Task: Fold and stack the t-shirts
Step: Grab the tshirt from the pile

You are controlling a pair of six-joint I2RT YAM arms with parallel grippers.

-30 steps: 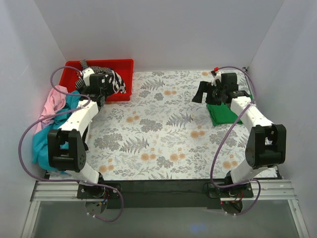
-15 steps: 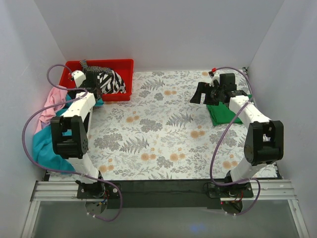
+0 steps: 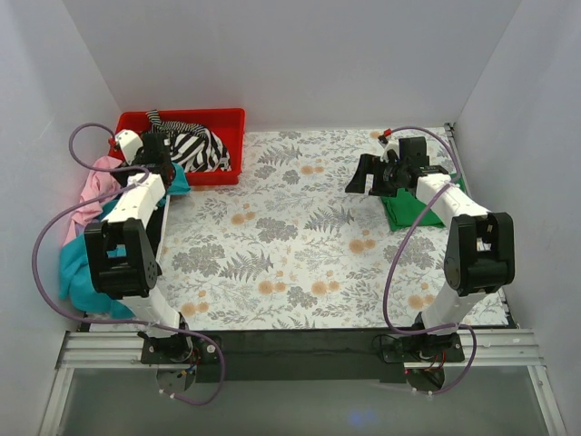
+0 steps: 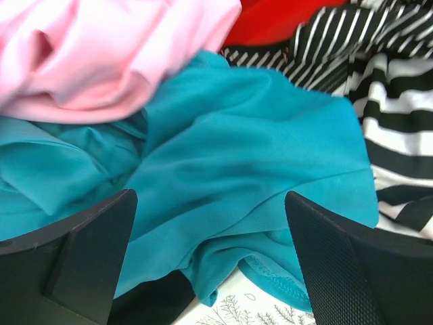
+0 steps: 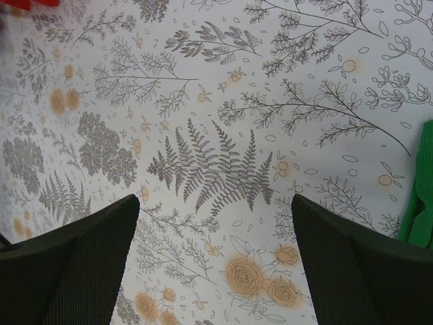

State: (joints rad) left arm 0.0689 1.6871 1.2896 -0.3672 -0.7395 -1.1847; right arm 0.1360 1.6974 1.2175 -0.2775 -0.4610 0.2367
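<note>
Presently the left gripper [image 4: 210, 200] is hovering with its jaws spread wide over a crumpled teal t-shirt [image 4: 257, 149]. Nothing is sitting between its fingers, and whether the tips are touching the cloth cannot be told. The teal shirt is lying in loose folds at the far left of the bench [image 3: 290, 236] and trailing down along the left edge. A pink t-shirt [image 4: 101, 54] is bunching against it on the wall side, partly lying over it. A black-and-white striped t-shirt [image 4: 399, 115] is lying heaped in the red bin [image 3: 231, 116], which is standing at the far left corner. In the left wrist view its stripes are pressing right against the teal cloth. Across the bench, the right gripper [image 5: 215, 202] is hanging above the bare flowered surface, its jaws likewise wide apart and holding nothing. A folded bright green t-shirt [image 3: 408, 207] is lying flat near the right edge, just beside that gripper, with the right arm crossing over it in the top view.
</note>
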